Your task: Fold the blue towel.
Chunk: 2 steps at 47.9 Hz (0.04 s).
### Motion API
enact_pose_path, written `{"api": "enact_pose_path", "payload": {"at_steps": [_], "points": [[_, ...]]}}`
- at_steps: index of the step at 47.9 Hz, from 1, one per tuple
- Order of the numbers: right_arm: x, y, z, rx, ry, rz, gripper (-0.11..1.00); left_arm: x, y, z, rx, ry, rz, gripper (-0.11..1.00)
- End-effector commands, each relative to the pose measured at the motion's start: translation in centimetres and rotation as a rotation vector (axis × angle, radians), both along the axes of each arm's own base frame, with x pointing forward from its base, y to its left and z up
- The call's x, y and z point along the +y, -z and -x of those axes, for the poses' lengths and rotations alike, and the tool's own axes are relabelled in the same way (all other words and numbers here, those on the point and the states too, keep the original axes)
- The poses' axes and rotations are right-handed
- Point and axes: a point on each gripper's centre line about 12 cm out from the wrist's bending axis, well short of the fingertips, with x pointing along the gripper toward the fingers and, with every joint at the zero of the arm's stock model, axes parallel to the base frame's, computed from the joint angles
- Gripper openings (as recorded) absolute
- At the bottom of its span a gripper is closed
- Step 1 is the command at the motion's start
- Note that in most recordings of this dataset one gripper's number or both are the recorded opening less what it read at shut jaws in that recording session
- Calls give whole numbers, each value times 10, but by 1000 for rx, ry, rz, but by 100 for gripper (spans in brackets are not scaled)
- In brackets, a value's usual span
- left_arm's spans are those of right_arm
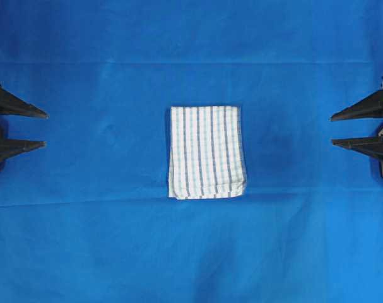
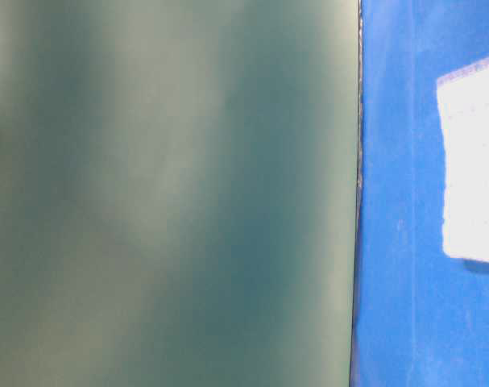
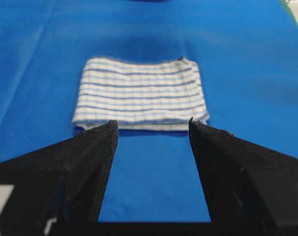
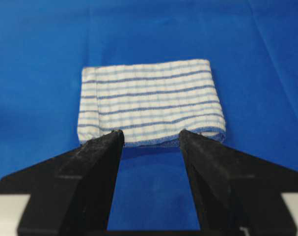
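Both my claws, the left gripper (image 1: 45, 129) and the right gripper (image 1: 332, 129), stand open and empty at the sides, and the folded blue towel (image 1: 207, 151) lies midway between them on the table cloth (image 1: 84, 240), its long axis crossing my reach.

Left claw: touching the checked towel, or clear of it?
Apart. Overhead view shows the left claw at the left edge, bare blue table cloth between it and the checked towel.

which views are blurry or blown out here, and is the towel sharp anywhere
Table-level view: mostly a blurred grey-green surface, the blue towel overexposed to plain white. Overhead view: evenly lit, its stripes crisp. Both wrist views: towel in fair focus, a soft shadow under its near edge.
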Motion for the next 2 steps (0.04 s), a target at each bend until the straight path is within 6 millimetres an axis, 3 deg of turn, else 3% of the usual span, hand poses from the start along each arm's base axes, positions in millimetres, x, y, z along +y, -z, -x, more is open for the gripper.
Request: {"api": "enact_pose_path", "payload": {"at_steps": [1,2], "points": [[0,-5,-3,-11,-1,-4,56,0,-4,-2,-6,-3,0,53],[0,-5,-3,-12,-1,-3,56,0,-4,-2,-6,-3,1,53]]}}
